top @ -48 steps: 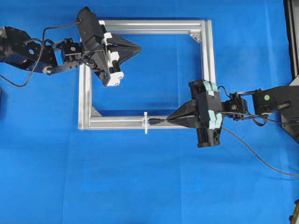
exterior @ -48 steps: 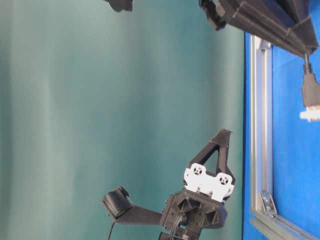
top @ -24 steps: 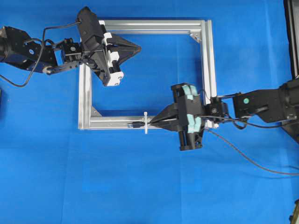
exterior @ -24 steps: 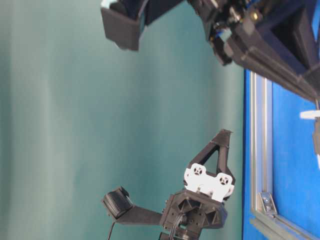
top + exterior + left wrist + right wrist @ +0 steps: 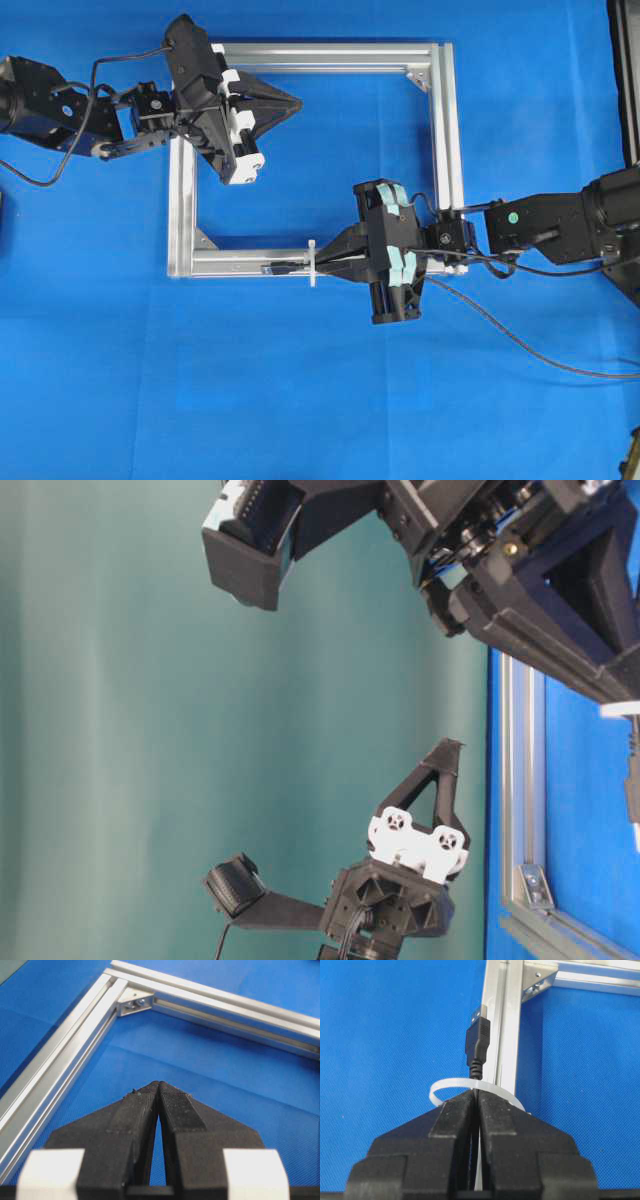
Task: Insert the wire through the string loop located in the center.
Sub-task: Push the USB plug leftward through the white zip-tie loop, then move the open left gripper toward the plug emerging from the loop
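Observation:
The white string loop [image 5: 312,262] stands upright on the near bar of the silver frame [image 5: 446,130]. My right gripper [image 5: 323,265] is shut on the wire [image 5: 520,340], with its fingertips right up against the loop. The wire's dark plug [image 5: 281,268] sticks out on the loop's left side. In the right wrist view the plug [image 5: 476,1037] lies beyond the string loop [image 5: 451,1085], and the cable runs through it into my right gripper [image 5: 477,1095]. My left gripper [image 5: 298,101] hovers shut and empty over the frame's upper left, its fingertips [image 5: 150,1092] pressed together.
The frame lies on a blue cloth [image 5: 300,400], with silver corner brackets [image 5: 205,240] inside its corners. The wire's slack trails right across the cloth toward the edge. A dark object [image 5: 630,455] sits at the lower right corner.
My right gripper has moved left along the near bar, carrying the plug from the loop's right side through to its left. The left arm has not moved.

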{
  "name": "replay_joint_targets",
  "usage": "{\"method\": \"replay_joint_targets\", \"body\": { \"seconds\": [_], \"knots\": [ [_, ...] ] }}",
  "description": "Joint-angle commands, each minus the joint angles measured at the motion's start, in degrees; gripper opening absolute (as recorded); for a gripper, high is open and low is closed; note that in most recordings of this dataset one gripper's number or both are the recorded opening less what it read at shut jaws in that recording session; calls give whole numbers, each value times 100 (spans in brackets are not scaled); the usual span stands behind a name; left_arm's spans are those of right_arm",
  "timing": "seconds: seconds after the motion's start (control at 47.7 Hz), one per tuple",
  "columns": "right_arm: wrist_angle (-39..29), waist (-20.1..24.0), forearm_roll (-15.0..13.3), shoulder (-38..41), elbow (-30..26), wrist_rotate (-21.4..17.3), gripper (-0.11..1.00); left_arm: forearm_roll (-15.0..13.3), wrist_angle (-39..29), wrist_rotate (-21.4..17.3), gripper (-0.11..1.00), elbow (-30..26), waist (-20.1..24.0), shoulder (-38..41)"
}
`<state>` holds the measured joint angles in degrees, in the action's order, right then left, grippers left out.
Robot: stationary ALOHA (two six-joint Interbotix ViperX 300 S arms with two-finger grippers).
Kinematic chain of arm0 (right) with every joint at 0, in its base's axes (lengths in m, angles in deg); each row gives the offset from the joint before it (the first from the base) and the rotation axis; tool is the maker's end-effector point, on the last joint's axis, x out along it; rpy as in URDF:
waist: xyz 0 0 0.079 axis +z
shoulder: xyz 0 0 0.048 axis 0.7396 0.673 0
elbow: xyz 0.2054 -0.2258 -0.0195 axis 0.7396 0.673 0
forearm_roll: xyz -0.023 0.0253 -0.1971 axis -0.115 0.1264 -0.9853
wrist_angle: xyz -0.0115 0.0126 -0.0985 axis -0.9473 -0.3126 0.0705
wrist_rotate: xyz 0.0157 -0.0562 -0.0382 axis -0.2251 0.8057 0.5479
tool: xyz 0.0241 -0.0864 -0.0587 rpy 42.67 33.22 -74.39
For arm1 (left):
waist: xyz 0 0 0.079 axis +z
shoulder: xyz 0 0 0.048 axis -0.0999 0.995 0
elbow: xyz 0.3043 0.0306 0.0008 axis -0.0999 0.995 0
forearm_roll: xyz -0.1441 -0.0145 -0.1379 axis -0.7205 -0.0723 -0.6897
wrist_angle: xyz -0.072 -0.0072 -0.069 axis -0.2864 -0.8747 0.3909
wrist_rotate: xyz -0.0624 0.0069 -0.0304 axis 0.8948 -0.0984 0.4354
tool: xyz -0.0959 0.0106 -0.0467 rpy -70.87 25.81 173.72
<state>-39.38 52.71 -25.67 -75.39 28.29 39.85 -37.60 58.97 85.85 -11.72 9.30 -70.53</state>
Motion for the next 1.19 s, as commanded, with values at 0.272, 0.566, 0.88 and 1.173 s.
{"method": "replay_joint_targets", "body": {
  "seconds": [0.272,0.566,0.88,1.173],
  "knots": [
    [26,9,0,-79,-70,0,-2,18,26,62,0,272,-475,-308],
    [26,9,0,-79,-79,0,-2,18,53,62,0,545,-1336,-466],
    [26,9,0,-79,-70,0,-2,18,44,62,0,677,-2074,-545],
    [26,9,0,-79,-70,0,-2,18,9,53,0,686,-2162,-545]
  ]
}}
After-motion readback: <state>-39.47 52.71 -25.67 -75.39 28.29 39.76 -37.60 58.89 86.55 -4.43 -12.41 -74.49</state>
